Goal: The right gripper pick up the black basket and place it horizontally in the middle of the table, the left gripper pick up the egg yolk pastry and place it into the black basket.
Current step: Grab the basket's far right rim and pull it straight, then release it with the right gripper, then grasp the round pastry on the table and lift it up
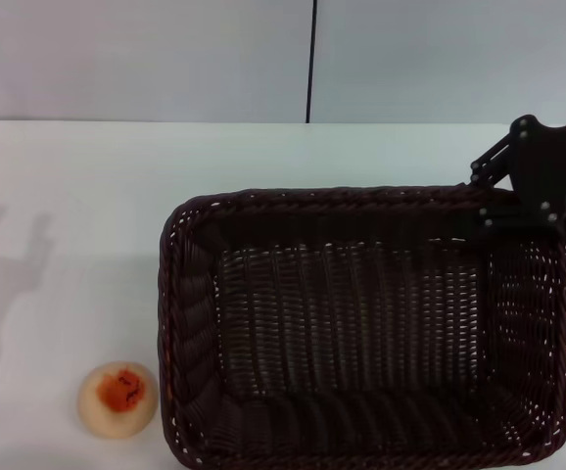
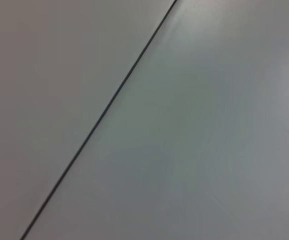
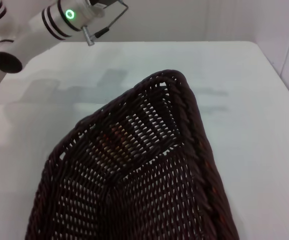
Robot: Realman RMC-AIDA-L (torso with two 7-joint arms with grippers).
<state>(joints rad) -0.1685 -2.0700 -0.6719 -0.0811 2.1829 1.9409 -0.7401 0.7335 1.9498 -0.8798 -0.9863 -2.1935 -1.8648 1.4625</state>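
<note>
- Woven dark wicker forms the black basket (image 1: 361,333), which is held tilted, its far side lifted off the table (image 1: 68,196), with its long side running across the head view, open side up.
- Its braided rim and slanted open-weave walls fill the centre and right of that view, and its near edge runs down to the bottom of the picture.
- From the right wrist view the black basket (image 3: 134,175) shows one rounded corner and the inner weave from close by, with the white table (image 3: 234,75) beyond it.
- At the basket's far right corner is the right gripper (image 1: 518,196), a black claw whose fingers lie against the rim there; they appear to be clamped on that rim, though the exact contact is hard to make out against the dark weave.
- Beside the basket's near left corner lies the egg yolk pastry (image 1: 117,398), a pale round bun with an orange-red patch on top, resting on the table just clear of the wicker.
- I cannot find the left gripper in the head view; the left wrist view shows only a plain grey surface crossed by a thin dark line (image 2: 99,120).
- A white arm segment with black bands and a green light (image 3: 59,20) hangs over the far side of the table in the right wrist view.
- Faint grey shadows (image 1: 9,255) fall on the table's left part.
</note>
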